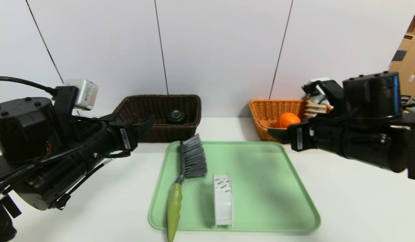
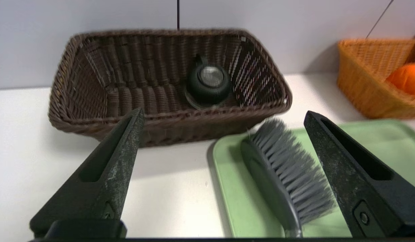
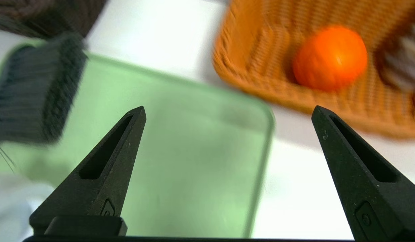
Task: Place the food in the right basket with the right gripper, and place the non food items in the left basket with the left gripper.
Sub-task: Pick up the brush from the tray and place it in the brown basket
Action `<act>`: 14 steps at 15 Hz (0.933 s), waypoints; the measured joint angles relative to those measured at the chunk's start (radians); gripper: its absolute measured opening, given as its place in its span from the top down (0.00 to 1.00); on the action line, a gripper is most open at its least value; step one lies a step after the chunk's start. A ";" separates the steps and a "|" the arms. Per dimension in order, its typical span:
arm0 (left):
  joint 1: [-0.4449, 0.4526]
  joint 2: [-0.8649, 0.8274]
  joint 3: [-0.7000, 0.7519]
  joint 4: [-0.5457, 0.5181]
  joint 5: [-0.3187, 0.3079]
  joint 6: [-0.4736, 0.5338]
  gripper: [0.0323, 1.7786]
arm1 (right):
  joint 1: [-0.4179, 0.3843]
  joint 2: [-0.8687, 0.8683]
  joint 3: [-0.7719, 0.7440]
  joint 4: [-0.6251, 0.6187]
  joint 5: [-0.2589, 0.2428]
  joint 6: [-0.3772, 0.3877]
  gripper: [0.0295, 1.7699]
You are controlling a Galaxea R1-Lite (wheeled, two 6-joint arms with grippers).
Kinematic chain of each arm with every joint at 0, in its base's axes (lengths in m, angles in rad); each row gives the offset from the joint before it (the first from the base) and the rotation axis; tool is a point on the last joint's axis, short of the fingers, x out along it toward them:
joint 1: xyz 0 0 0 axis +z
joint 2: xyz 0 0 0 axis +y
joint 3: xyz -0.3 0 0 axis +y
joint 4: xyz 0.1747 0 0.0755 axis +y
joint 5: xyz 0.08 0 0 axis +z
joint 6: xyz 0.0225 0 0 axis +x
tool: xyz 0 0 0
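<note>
The left gripper (image 2: pixel 224 117) hangs wide open and empty before the dark brown wicker basket (image 1: pixel 140 104). The grey-bristled, green-handled brush (image 1: pixel 184 174) lies just right of it, long axis front-to-back (nearest that arm). The right gripper (image 3: pixel 227 111), equally open, holds nothing.

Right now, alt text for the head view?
A green tray holds a brush and a white spool. Behind it, the dark basket holds a cup and the orange basket an orange and a roll. Left gripper and right gripper hover open.
</note>
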 joint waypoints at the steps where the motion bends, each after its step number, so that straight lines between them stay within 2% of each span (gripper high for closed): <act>1: -0.014 0.012 -0.021 0.053 0.004 0.005 0.05 | -0.013 -0.044 0.066 -0.009 0.001 0.016 0.04; 3: -0.035 0.027 -0.106 0.216 0.003 0.013 0.05 | -0.027 -0.106 0.140 -0.017 0.001 0.026 0.04; 6: -0.091 0.035 -0.281 0.569 0.001 -0.008 0.05 | -0.033 -0.145 0.166 -0.018 0.002 0.026 0.04; 8: -0.154 0.047 -0.428 0.828 0.000 -0.072 0.05 | -0.034 -0.151 0.180 -0.018 0.001 0.026 0.04; 10: -0.227 0.076 -0.555 1.037 0.005 -0.154 0.05 | -0.034 -0.153 0.195 -0.018 0.000 0.024 0.04; 12: -0.274 0.114 -0.609 1.176 0.009 -0.262 0.05 | -0.035 -0.155 0.199 -0.019 0.000 0.024 0.04; 14: -0.286 0.149 -0.615 1.207 0.017 -0.318 0.05 | -0.036 -0.154 0.201 -0.018 0.000 0.021 0.04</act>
